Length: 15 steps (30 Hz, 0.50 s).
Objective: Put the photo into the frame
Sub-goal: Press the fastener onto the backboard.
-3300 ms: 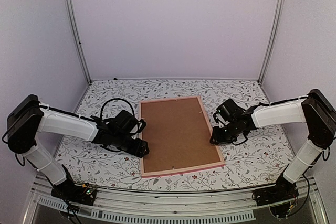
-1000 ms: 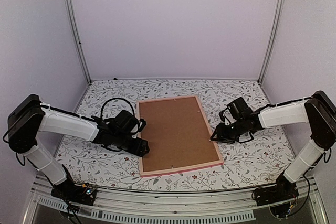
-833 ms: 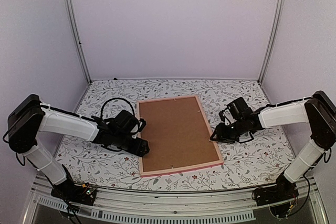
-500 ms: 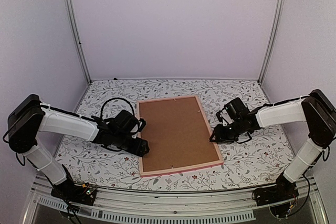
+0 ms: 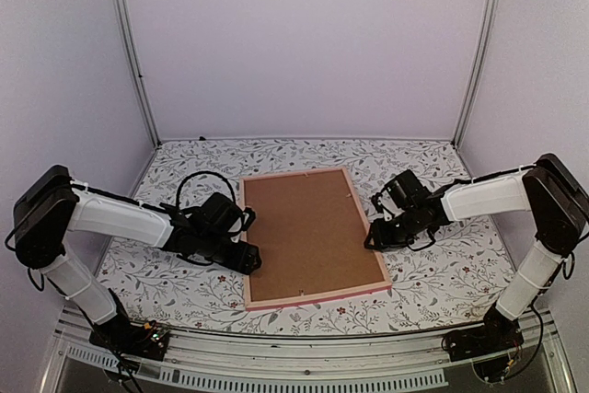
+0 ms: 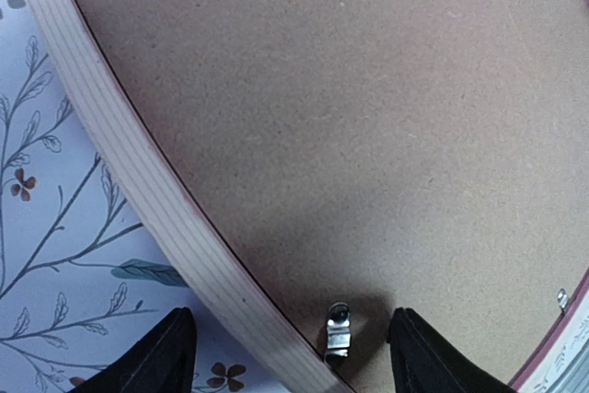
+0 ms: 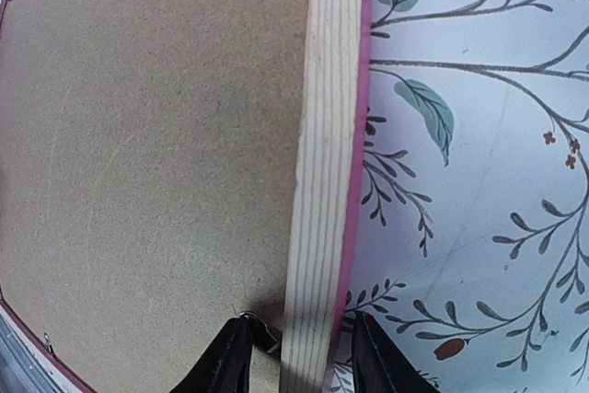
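The pink frame [image 5: 314, 299] lies face down on the floral table, and the brown backing board [image 5: 308, 232] fills it. The photo is hidden. My left gripper [image 5: 248, 260] is at the frame's left rim [image 6: 138, 181], open wide, its fingers either side of the rim and a small metal tab [image 6: 337, 329]. My right gripper [image 5: 371, 241] is low over the right rim [image 7: 322, 181]. It is open, with one finger over the board beside another metal tab [image 7: 262, 330] and the other finger over the tablecloth. In the wrist views the left gripper [image 6: 290, 342] and right gripper [image 7: 296, 347] hold nothing.
The frame sits mid-table on the floral cloth [image 5: 433, 273]. Two metal posts [image 5: 129, 43] and pale walls close in the back and sides. A rail runs along the near edge [image 5: 294, 356] by the arm bases.
My right gripper has slid a little left and nearer, up to the frame's right rim. The left arm and the frame have stayed put over the last second.
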Each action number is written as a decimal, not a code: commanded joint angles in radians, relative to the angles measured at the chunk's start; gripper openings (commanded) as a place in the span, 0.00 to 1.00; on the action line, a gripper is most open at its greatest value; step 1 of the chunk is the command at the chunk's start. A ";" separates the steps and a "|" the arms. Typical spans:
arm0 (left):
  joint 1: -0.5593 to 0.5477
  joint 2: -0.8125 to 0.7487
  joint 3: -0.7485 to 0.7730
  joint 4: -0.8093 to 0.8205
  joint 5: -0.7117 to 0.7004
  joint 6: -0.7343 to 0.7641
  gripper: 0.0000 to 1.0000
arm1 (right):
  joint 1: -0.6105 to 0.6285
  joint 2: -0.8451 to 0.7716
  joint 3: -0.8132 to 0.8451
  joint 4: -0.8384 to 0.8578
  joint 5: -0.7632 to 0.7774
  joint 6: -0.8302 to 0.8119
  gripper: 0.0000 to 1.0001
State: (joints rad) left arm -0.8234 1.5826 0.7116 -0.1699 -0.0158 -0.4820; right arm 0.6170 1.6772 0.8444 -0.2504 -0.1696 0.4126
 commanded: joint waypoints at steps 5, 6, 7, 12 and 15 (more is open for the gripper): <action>0.012 0.010 -0.017 -0.012 -0.007 0.000 0.75 | 0.008 0.016 0.003 -0.012 0.004 -0.092 0.39; 0.012 0.010 -0.018 -0.011 -0.007 -0.001 0.75 | 0.008 0.017 0.001 -0.009 0.003 -0.101 0.39; 0.011 0.009 -0.019 -0.013 -0.008 -0.002 0.75 | 0.009 0.021 0.000 -0.008 0.002 -0.111 0.39; 0.013 0.004 -0.024 -0.012 -0.009 -0.004 0.75 | 0.007 0.021 -0.009 0.005 -0.010 -0.145 0.32; 0.012 0.002 -0.026 -0.013 -0.010 -0.004 0.75 | 0.007 0.022 -0.015 0.018 -0.022 -0.166 0.29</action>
State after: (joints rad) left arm -0.8234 1.5826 0.7086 -0.1646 -0.0166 -0.4824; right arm 0.6170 1.6772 0.8444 -0.2413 -0.1783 0.2981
